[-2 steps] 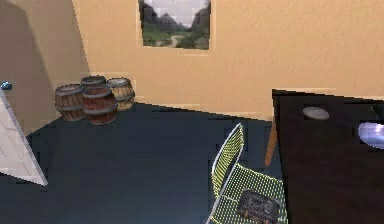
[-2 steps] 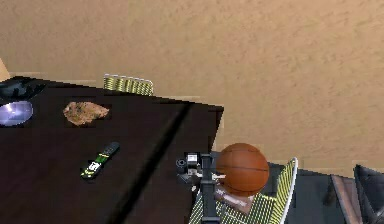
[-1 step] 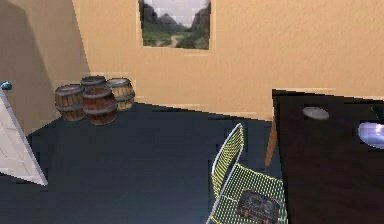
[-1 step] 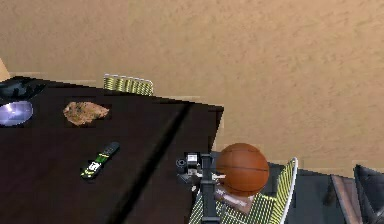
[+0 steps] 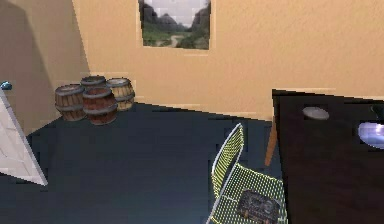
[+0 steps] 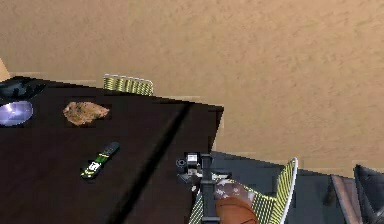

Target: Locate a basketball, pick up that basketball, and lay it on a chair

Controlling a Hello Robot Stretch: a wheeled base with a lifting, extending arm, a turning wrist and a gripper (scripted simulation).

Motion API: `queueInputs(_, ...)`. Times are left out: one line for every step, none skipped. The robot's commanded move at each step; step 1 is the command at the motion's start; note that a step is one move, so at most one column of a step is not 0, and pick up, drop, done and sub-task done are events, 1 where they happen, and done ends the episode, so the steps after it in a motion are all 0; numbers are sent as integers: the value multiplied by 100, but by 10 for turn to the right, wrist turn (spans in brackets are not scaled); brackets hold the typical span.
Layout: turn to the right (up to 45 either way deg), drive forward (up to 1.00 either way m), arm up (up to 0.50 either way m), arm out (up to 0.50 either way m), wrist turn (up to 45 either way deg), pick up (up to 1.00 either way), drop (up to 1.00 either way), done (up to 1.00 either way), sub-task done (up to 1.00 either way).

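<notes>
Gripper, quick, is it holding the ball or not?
Gripper: can't tell whether it holds anything. A brown ball shows just right of it, by the chair.

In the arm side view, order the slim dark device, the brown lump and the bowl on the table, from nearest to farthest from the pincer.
1. The slim dark device, left of the pincer, out on the tabletop.
2. The brown lump, farther up the tabletop.
3. The bowl, at the view's left edge.

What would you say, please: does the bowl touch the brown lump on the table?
Apart: the arm side view shows bare tabletop between bowl and brown lump.
</notes>
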Motion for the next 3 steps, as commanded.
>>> queueInputs(0, 0, 10, 0, 0, 0, 0, 0, 0)
queueInputs(0, 0, 0, -8, 0, 0, 0, 0, 0)
queueInputs(0, 0, 0, 0, 0, 0, 0, 100, 0)
